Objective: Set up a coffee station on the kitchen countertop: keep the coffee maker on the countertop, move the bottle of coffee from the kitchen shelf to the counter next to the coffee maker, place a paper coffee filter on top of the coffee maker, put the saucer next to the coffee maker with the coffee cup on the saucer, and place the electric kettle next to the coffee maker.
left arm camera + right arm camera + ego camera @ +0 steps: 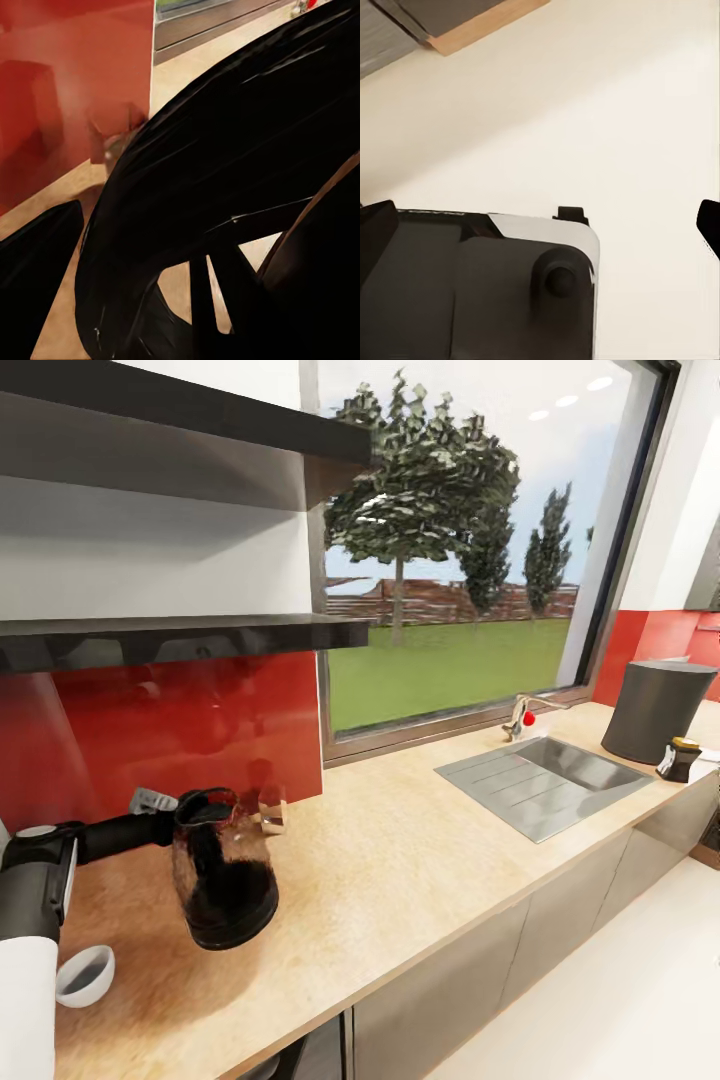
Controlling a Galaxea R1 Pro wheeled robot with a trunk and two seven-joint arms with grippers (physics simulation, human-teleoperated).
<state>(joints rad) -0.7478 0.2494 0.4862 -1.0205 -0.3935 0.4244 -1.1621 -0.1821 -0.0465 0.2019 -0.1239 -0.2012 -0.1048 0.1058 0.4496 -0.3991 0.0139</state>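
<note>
my left gripper [178,822] holds one smoky glass electric kettle [222,870] above the beige countertop [400,860]; one white cup [84,975], one dark coffee jar [681,759]; right gripper state: cannot tell.

open countertop [400,860] between kettle [225,875], sink [545,780]

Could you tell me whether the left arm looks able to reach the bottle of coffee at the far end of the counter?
Probably not: the left gripper holds the kettle, and the bottle stands far beyond the sink.

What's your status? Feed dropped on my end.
Left gripper at electric kettle handle, jaws hidden. Kettle upright above kitchen countertop, white bowl beside. Coffee maker, bottle of coffee far past sink.
</note>
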